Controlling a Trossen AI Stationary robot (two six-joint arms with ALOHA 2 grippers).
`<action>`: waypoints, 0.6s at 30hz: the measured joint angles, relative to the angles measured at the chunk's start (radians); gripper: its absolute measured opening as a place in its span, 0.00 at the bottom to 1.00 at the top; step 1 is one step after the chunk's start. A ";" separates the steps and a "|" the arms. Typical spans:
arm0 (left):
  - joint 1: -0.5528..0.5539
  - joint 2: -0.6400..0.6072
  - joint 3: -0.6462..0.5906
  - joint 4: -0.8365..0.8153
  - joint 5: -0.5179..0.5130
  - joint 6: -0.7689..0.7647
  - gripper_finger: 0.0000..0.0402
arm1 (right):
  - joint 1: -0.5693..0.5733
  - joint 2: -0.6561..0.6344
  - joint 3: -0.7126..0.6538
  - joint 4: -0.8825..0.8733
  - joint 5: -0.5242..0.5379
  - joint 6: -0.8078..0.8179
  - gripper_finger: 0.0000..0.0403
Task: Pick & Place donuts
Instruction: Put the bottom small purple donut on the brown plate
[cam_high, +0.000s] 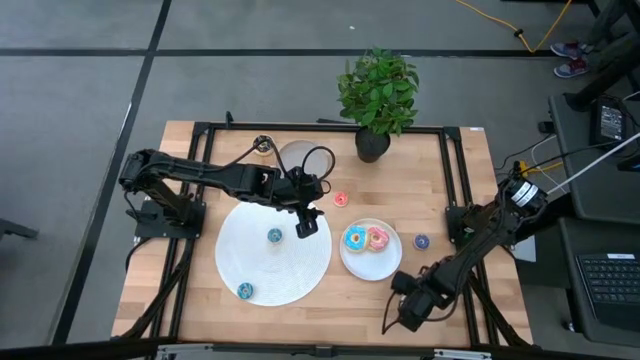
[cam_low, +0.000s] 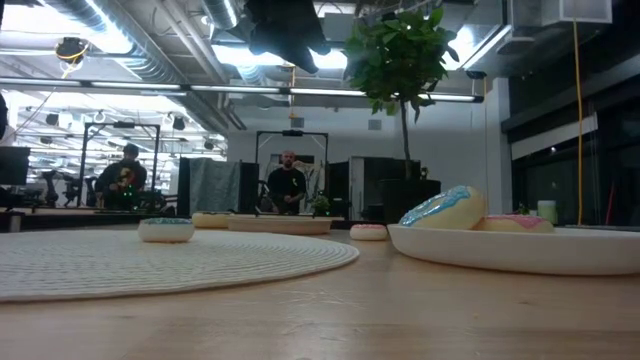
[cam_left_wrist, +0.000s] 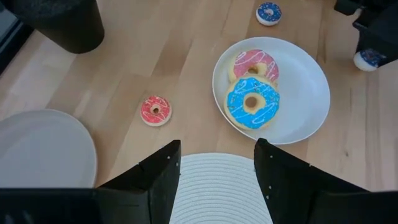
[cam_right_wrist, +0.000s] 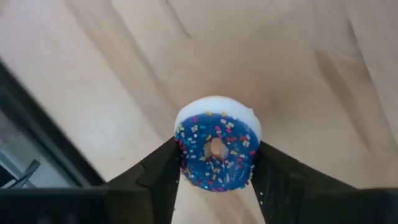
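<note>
The dark blue donut (cam_right_wrist: 216, 151) sits between the fingers of your right gripper (cam_right_wrist: 214, 180), near the table's (cam_high: 460, 190) front right edge; the pads look closed against its sides, so treat it as held, but it rides out at the fingertips, so do not jerk it. Lift it straight clear of the wood before you swing, then carry it toward the plate (cam_high: 353, 262), which lies close by, in toward the table's middle. That plate already bears a blue donut (cam_left_wrist: 252, 103) and a pink donut (cam_left_wrist: 255, 65), touching each other, so aim for the bare white beside them and let go low, or the small ring may roll off the rim. Your left gripper (cam_left_wrist: 217, 163) hovers over the far edge of the white mat (cam_high: 300, 275), fingers apart and empty, close to the plate; keep the arms from crossing there. Still loose are a red donut (cam_left_wrist: 155, 110) on the wood near the plate, another dark blue one (cam_high: 421, 241) just beyond the plate's right side, and two teal donuts (cam_high: 274, 236) on the mat.
</note>
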 joint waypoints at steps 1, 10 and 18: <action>0.000 0.000 0.000 0.000 0.000 0.000 0.49 | 0.000 0.000 0.008 -0.001 0.007 0.000 0.43; 0.000 -0.011 0.000 -0.004 0.001 -0.015 0.49 | -0.019 0.000 0.070 -0.054 0.069 -0.007 0.42; 0.006 -0.073 0.001 -0.021 -0.005 0.050 0.49 | -0.135 -0.001 0.123 -0.088 0.149 -0.204 0.42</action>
